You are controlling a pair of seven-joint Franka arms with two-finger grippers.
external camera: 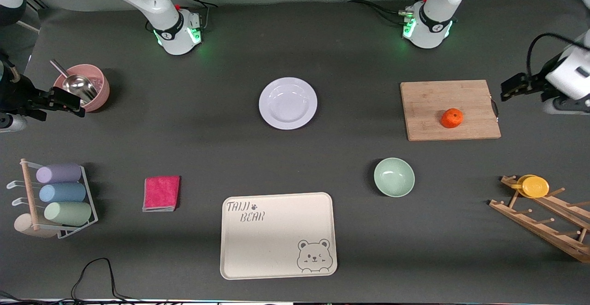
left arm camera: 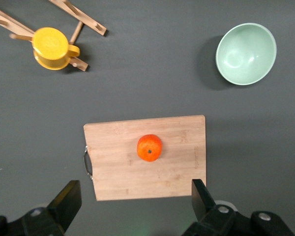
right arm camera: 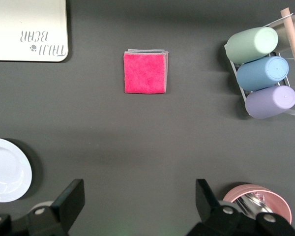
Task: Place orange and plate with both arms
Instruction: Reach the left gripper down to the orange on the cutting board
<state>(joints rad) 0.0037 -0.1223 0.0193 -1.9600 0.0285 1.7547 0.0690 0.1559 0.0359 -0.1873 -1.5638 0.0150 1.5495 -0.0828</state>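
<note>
I see both end effectors, left [left arm camera: 132, 204] and right [right arm camera: 137, 204], released above the worktop [external camera: 207, 157], orange [external camera: 451, 118] on the cutting board [external camera: 428, 102], plate [external camera: 288, 102] untouched.

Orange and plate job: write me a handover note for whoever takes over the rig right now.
Left end effector: open, holding nothing, up over the cutting board at its arm's end of the table.
Right end effector: open, holding nothing, waiting near the pink bowl.
The orange sits on the cutting board.
The plate lies bare mid-table, farther from the front camera than the bear tray.
Done: nothing.
Left: grasp both and place them.
</note>
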